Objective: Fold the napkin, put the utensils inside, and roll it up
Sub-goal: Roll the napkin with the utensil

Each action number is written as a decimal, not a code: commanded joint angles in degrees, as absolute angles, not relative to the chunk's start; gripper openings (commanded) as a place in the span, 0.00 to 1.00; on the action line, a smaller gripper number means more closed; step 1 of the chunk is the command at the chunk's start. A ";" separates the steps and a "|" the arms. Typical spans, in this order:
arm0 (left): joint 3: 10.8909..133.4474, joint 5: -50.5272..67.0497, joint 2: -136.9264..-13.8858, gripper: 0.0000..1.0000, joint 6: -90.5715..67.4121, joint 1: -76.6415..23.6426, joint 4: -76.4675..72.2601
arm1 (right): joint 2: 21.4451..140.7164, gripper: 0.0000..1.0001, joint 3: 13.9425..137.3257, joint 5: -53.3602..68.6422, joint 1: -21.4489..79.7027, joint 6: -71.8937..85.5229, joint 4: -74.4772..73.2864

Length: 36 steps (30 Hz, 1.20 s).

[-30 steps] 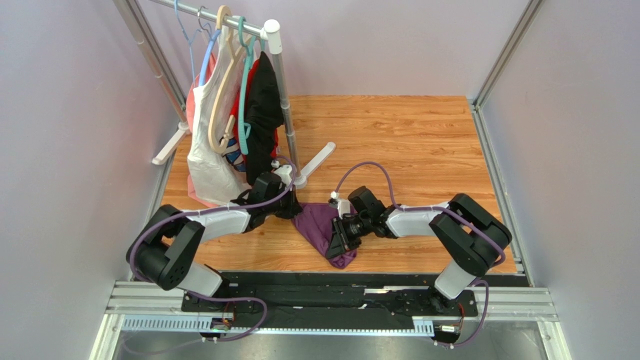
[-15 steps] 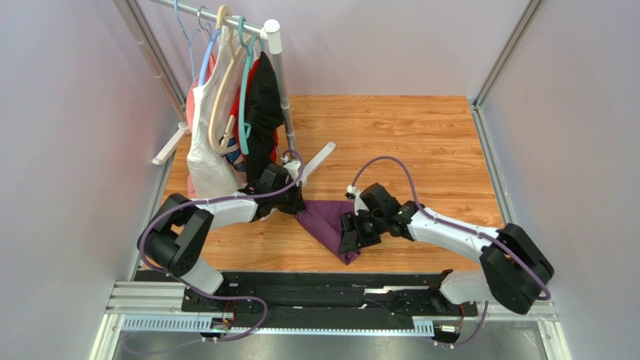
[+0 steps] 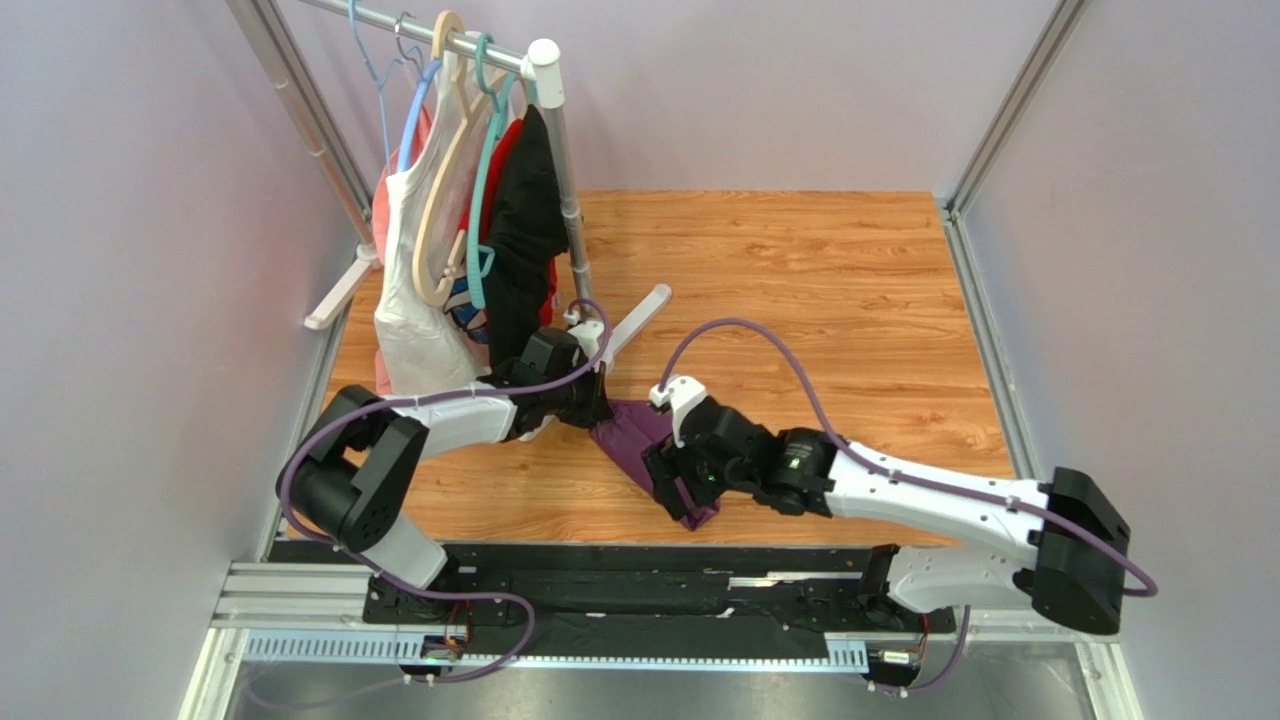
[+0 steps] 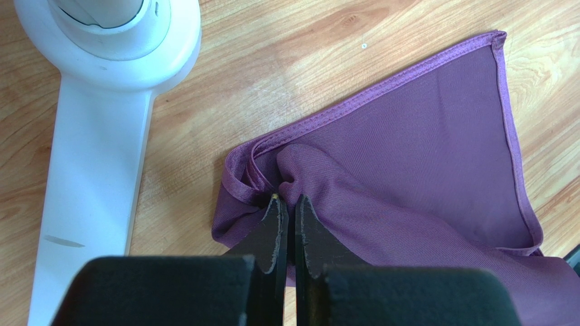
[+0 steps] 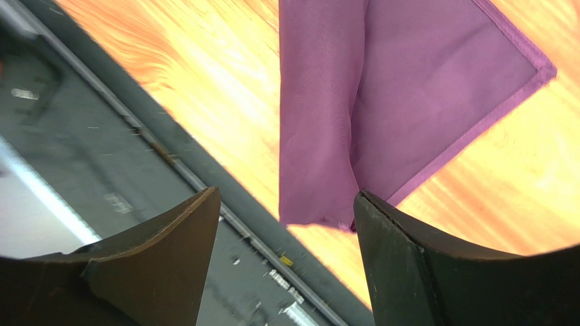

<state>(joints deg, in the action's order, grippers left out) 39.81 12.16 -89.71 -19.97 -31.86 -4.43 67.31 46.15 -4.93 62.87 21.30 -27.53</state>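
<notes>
The right fingers [image 3: 679, 477] have just let go. A second ago they were pinched on the napkin [image 3: 643, 447] and carrying it across; now they stand wide apart and hold nothing, hovering over its near tip, which the right wrist view shows lying flat between them.

The left fingers [image 4: 286, 209] have not changed. They are shut tight on a bunched corner of the napkin at its far left, just beside the white rack foot [image 4: 102, 142].

The napkin lies on the desk [image 3: 842, 300] in the near middle, between the two arms. It was already folded a second ago and is still a folded, roughly triangular shape, with a hemmed edge along the far side and a point toward the desk's near edge. Its right part is smooth, but a loose ridge of cloth runs from the left-hand pinch toward the near tip.

I judge the fold as laid down but not tidy, since the held corner is still puckered. Releasing that corner and flattening the ridge looks like the next need. No utensils show in any view, so placing them and rolling are still to come.
</notes>
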 commanded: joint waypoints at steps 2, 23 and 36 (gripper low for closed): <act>40.08 11.69 -90.97 0.00 -17.84 -32.26 -0.26 | 75.05 0.76 47.64 -21.61 68.46 16.35 -21.10; 39.29 11.60 -88.51 0.00 -19.51 -32.34 -0.26 | 88.69 0.02 48.35 -20.40 73.30 25.04 -21.80; 32.44 11.78 -71.21 0.85 -23.29 -32.26 -1.49 | 81.12 0.00 31.12 7.53 60.92 27.42 -2.56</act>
<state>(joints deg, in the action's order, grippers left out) 34.41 11.88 -75.72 -21.80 -32.16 -0.62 81.12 35.18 -4.56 64.18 25.39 -6.15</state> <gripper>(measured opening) 0.841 0.115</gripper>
